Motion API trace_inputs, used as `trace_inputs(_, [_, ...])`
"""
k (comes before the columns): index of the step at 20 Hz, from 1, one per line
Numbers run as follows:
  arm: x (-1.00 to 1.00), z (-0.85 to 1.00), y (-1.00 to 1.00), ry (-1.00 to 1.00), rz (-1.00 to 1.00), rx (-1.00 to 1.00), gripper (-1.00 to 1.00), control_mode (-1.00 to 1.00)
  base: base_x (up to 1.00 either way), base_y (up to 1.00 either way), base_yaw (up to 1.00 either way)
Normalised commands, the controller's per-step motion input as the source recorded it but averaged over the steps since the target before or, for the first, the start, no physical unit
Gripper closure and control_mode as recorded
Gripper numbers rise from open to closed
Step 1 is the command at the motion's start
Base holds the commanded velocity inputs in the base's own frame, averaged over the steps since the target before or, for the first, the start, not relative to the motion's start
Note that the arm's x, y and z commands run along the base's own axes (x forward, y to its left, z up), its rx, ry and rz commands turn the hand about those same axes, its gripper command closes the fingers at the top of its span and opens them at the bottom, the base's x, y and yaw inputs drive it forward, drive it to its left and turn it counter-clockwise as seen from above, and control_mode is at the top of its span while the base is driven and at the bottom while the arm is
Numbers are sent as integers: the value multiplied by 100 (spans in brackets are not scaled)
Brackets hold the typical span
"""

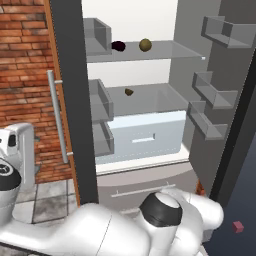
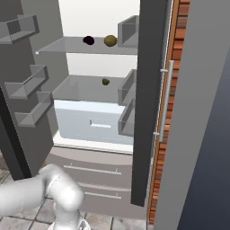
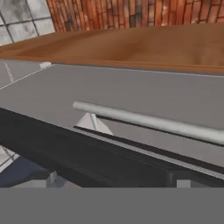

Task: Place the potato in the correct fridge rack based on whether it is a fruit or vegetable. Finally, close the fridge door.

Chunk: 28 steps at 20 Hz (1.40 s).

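potato [image 1: 145,45] is sitting on the upper fridge rack [image 1: 180,51], just beside a near-black item [image 1: 118,46]; both fridge doors [image 1: 74,100] hang open; the door's bar handle [image 3: 148,121] lies right ahead of the end effector; can't tell if its fingers are spread

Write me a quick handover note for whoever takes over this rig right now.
Hand: its fingertips are not clear in the hand view, so I cannot tell whether it is open or shut. That view looks along a fridge door at its bar handle.
Potato: already on the upper fridge rack, beside a near-black item. A smaller dark-olive item sits on the shelf below.
Done: potato placed.
Left: both doors stand open; close them.
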Motion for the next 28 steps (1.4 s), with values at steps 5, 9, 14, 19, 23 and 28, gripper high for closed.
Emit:
trace_inputs(5, [55,-35,11,0,-12,-7,-100,-100,0,0,0])
trace_inputs(9, [41,-57,0,0,-12,-7,-100,-100,0,0,0])
trace_inputs(14, [66,-39,0,0,-8,-5,-100,-100,0,0,0])
trace_inputs(19, [61,-1,0,0,-7,-5,-100,-100,0,0,0])
trace_inputs(23, [54,17,0,0,-5,-9,-100,-100,0,0,0])
trace_inputs(28, [36,7,-12,1,-1,-11,-100,-100,0,0,0])
